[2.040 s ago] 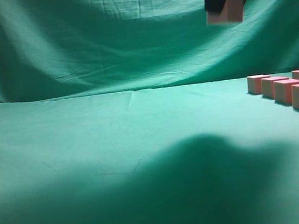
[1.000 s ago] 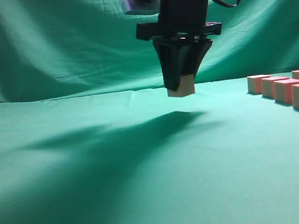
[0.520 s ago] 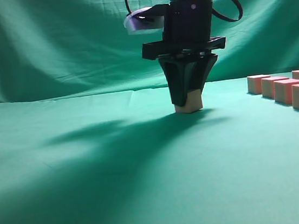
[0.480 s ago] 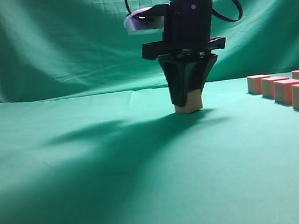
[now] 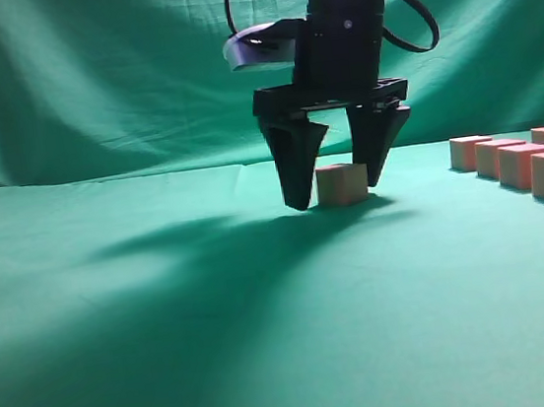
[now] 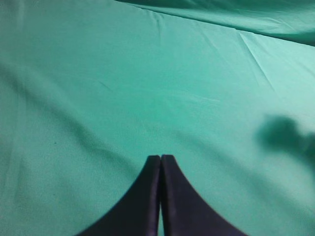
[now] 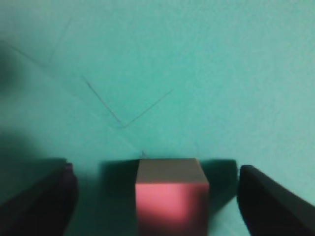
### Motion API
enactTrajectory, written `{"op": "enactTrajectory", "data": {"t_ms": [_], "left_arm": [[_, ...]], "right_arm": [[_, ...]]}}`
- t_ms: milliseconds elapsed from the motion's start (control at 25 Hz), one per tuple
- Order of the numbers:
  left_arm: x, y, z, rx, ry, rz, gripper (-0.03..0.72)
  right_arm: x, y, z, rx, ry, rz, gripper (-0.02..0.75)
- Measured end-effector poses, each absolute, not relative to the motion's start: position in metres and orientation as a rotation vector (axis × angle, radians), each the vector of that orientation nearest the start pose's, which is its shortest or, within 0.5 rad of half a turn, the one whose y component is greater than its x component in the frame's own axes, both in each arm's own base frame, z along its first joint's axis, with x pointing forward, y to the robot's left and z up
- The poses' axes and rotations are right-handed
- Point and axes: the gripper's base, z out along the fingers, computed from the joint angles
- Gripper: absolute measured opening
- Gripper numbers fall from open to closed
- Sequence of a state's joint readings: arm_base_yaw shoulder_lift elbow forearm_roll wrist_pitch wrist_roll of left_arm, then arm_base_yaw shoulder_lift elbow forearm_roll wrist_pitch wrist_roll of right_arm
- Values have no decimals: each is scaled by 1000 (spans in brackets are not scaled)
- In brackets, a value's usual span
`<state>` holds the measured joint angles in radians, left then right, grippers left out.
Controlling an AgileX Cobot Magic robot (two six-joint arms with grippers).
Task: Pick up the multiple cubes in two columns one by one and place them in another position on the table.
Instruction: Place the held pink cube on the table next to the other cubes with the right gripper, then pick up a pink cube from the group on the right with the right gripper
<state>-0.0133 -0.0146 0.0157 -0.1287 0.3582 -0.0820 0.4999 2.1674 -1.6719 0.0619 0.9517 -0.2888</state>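
One cube (image 5: 341, 184) stands alone on the green table (image 5: 165, 306), mid-view. My right gripper (image 5: 338, 187) is open with a finger on each side of it, not touching. In the right wrist view the same cube (image 7: 172, 199) sits between the open jaws (image 7: 156, 189), pinkish-red top up. Several more cubes (image 5: 517, 164) stand in rows at the right edge of the exterior view. My left gripper (image 6: 161, 158) is shut and empty over bare cloth; it does not show in the exterior view.
A wrinkled green backdrop cloth (image 5: 117, 74) hangs behind the table. The arm's dark shadow lies across the left and front of the table. Creases run through the cloth in the right wrist view (image 7: 118, 118).
The right gripper came down leftward with the cube, set it on the table, and has now opened its jaws, letting the cube go.
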Motion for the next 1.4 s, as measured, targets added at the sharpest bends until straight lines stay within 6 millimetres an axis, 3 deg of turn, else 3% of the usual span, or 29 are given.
{"op": "enactTrajectory", "data": {"t_ms": [160,440,520,600,680,760,920,1000,1120,1240,1400], "left_arm": [[53,-5,177,-143,1839,-192,0],[53,-5,177,-143,1839,-192,0],[53,-5,177,-143,1839,-192,0],[53,-5,177,-143,1839,-192,0],[53,-5,177,-143,1839,-192,0],[53,-5,177,-143,1839,-192,0],[53,-5,177,-143,1839,-192,0],[53,-5,177,-143,1839,-192,0],[53,-5,177,-143,1839,-192,0],[53,-5,177,-143,1839,-192,0],[53,-5,177,-143,1839,-192,0]], "right_arm": [[395,222,182,-1082,2722,130,644],[401,222,263,-1051,2652,87,644],[398,217,283,-969,2636,59,588],[391,209,307,-897,2611,24,592],[381,198,338,-803,2563,-15,532],[366,185,366,-727,2515,-46,539],[322,142,409,-551,2478,-42,539],[302,118,413,-467,2500,-48,539],[276,82,403,-328,2570,-80,539],[255,51,379,-218,2663,-132,539],[233,26,331,-116,2830,-188,539]]}}
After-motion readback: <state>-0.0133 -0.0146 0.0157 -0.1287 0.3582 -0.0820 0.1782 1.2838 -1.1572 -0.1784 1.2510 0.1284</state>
